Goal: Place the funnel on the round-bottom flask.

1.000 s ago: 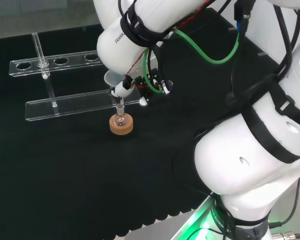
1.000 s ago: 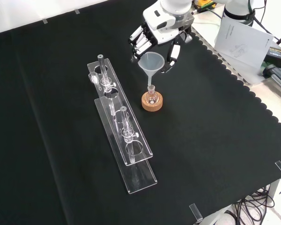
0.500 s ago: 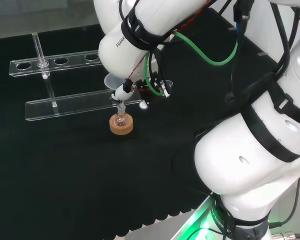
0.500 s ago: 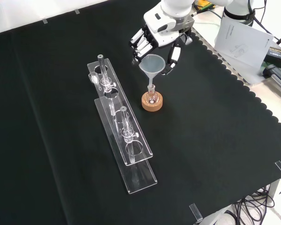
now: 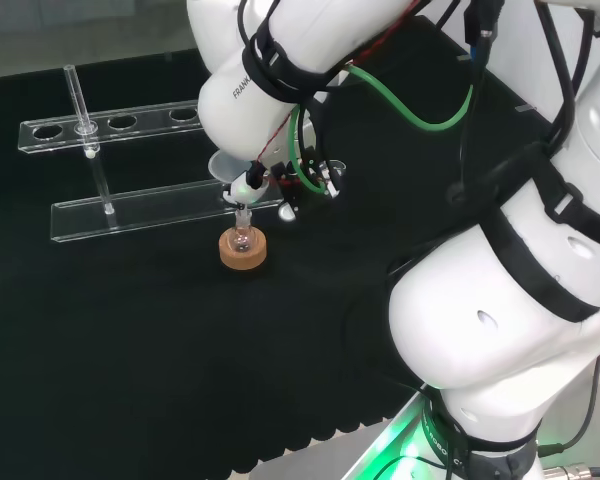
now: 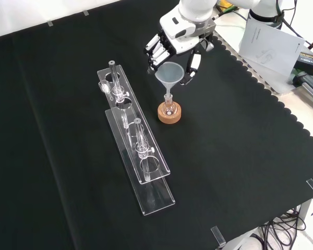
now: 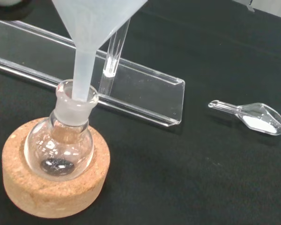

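White hand [image 6: 173, 44] above, fingers curled round funnel [image 6: 169, 73] rim, stem inside flask [image 7: 61, 145] neck (cork stand [image 7: 51, 187] beneath)

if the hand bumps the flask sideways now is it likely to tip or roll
Probably not roll: the flask sits in a cork ring. It may tip, since the funnel stem is already in its neck and adds height. It looks like thin clear glass, so likely fragile.

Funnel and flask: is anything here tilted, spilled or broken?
Nothing is spilled or broken. The funnel leans a little, its stem already inside the neck of the round-bottom flask, which sits upright in its cork ring.
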